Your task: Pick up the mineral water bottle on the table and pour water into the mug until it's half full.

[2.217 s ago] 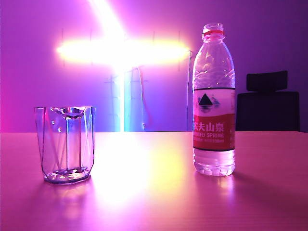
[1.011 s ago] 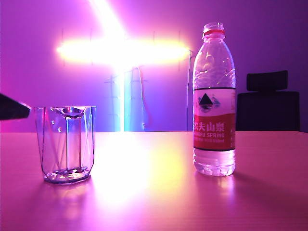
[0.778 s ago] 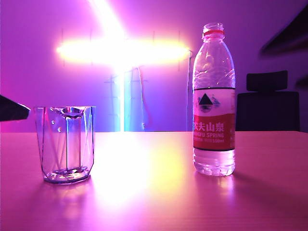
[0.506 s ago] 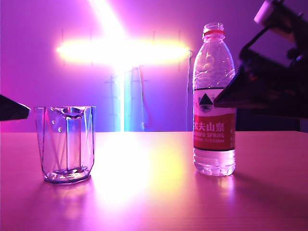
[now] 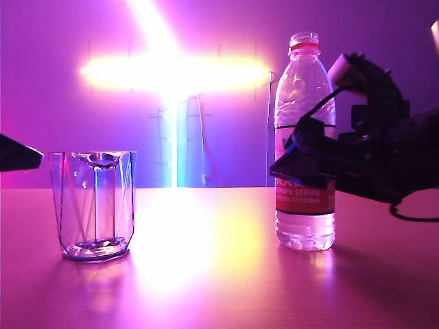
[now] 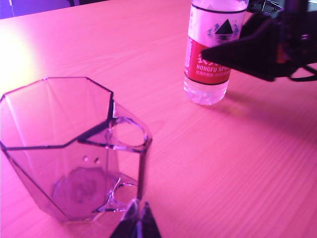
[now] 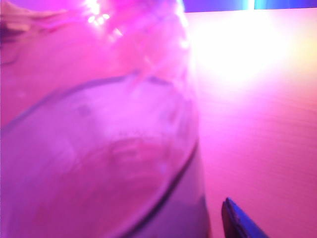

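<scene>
Thin clear plastic, water-heavy: mineral water bottle [image 5: 304, 144] may dent; grip at label. Right gripper [image 5: 291, 168] open around it, from 3 o'clock. Left gripper [image 6: 135, 224] closed beside mug [image 5: 95, 205].

One tall clear plastic mineral water bottle with a red-and-white label [image 5: 304, 137], one short clear faceted glass mug [image 5: 95, 205], one pink-lit wooden tabletop [image 5: 206, 288], one dark chair [image 5: 381, 116]

Neon-lit office: desk chair [image 5: 381, 140]

mug [image 5: 95, 205] left, bottle [image 5: 304, 82] right, on table [image 5: 219, 288]
</scene>
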{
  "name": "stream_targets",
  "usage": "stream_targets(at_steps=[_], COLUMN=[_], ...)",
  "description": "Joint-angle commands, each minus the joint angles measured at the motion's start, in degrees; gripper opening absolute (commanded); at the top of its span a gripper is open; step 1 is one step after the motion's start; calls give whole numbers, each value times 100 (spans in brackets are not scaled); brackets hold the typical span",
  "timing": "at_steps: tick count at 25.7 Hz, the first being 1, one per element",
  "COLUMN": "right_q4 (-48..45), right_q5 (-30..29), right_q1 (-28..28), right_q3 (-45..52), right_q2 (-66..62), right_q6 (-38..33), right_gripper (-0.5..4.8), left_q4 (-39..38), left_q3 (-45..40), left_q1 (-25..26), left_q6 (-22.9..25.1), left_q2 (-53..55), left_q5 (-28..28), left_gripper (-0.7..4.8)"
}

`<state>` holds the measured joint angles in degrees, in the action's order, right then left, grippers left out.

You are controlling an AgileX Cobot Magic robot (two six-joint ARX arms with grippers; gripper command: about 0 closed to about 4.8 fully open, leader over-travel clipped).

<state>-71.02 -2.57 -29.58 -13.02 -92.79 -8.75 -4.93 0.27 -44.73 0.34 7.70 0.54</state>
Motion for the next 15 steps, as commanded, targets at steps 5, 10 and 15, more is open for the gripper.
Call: stream_targets(at_steps=[5,10,15], right_q4=[-372,-398,-470], right_q5=[-249,-249,-247], right_q1=[-13,-13,-13], right_q3=[-227,-227,-227], right_q2=[-286,-286,-278], right_q6=[-63,-63,-59], right_gripper=[479,292,234], left_q4=[72,72,74], left_q3=[24,24,24], left_q1=[7,7,35], left_q6=[-15,-15,-15], left_q2=[2,-4,-142], left_q5=[-35,-35,-37], left_gripper=[-2,-2,-2])
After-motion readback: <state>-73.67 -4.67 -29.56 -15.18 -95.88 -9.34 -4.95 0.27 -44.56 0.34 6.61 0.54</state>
